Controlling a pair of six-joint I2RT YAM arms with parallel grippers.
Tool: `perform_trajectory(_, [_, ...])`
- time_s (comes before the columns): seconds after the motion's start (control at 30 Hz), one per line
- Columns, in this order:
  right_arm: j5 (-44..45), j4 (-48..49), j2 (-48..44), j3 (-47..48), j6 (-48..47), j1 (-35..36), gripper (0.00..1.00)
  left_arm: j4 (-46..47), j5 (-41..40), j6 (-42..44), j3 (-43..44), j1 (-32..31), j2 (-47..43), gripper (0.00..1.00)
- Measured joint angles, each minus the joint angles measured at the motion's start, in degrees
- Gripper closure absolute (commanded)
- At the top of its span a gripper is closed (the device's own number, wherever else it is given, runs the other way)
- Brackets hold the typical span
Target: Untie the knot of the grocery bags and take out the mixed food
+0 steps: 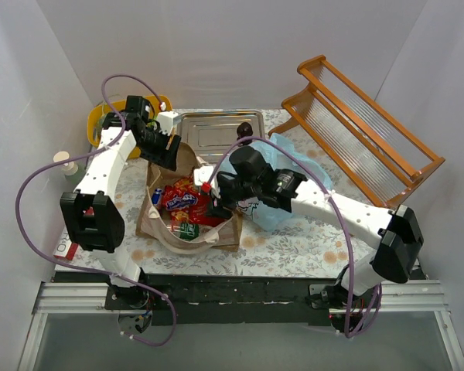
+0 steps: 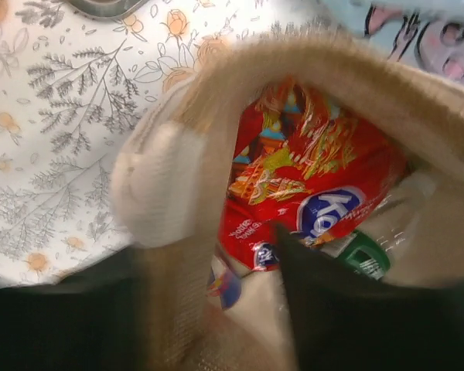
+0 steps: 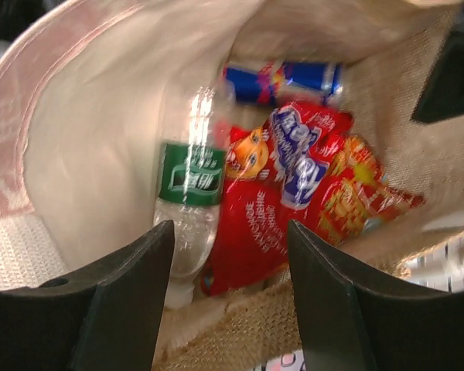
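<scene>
I read left gripper (image 2: 193,263) released, straddling brown bag (image 1: 156,224) rim at 12 o'clock. Right gripper (image 3: 230,232) released, at its 3 o'clock edge. Packet (image 3: 294,185), bottle (image 3: 189,193) and can (image 3: 282,81) inside. Blue bag (image 1: 290,166) at 3 o'clock.

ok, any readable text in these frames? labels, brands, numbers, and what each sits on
"Ko": white letters in a blue oval on the red snack packet; the rest is cut off.
Other print on that packet: too blurred to read.
Green label on the clear bottle: white marks, too blurred to read.
On the blue-silver can: red and blue pattern, no legible words.
On the light blue bag: cartoon print only, no readable text.
</scene>
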Motion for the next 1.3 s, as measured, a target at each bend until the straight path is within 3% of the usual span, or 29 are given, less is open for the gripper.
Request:
perform_trajectory(0.03, [0.7, 0.0, -0.9, -1.8, -1.3, 0.6, 0.33, -0.7, 0.5, 0.4, -0.1, 0.0, 0.4, 0.9])
perform_trajectory(0.1, [2.4, 0.0, -3.0, -3.7, -3.9, 0.9, 0.33, -2.3, 1.4, 2.3, -0.6, 0.0, 0.6, 1.0])
perform_trajectory(0.37, [6.4, -1.5, -7.4, -5.5, -12.1, 0.7, 0.37, -2.7, 7.6, 1.3, -8.4, 0.1, -8.7, 1.0])
perform_trajectory(0.53, [3.9, -4.2, -0.8, 2.0, -14.7, 1.5, 0.43, 0.1, 6.9, -2.7, -14.8, 0.0, -24.5, 1.0])
perform_trajectory(0.7, [0.3, -4.7, 8.8, 10.5, -16.1, 3.4, 0.44, 3.5, 4.8, -5.1, -19.6, -0.4, -35.6, 1.0])
perform_trajectory(0.8, [-0.4, -5.0, 12.3, 10.9, -16.2, 4.5, 0.38, 4.7, 4.1, -5.7, -20.4, -0.4, -36.9, 1.0])
perform_trajectory(1.03, [3.0, -4.5, 15.5, 9.7, -16.2, 6.0, 0.43, 7.1, 3.4, -7.1, -23.4, -0.3, -35.9, 1.0])
perform_trajectory(1.1, [4.0, -3.3, 15.5, 9.7, -16.5, 6.0, 0.39, 7.8, 3.4, -7.7, -24.0, -0.3, -36.0, 1.0])
perform_trajectory(1.17, [5.4, 0.8, 14.8, 8.2, -17.6, 6.0, 0.31, 8.2, 3.4, -8.3, -24.3, -0.3, -36.0, 1.0])
perform_trajectory(1.3, [9.0, 8.3, 11.4, 1.3, -21.8, 6.0, 0.29, 8.4, 3.5, -9.4, -24.3, -0.3, -36.0, 1.0])
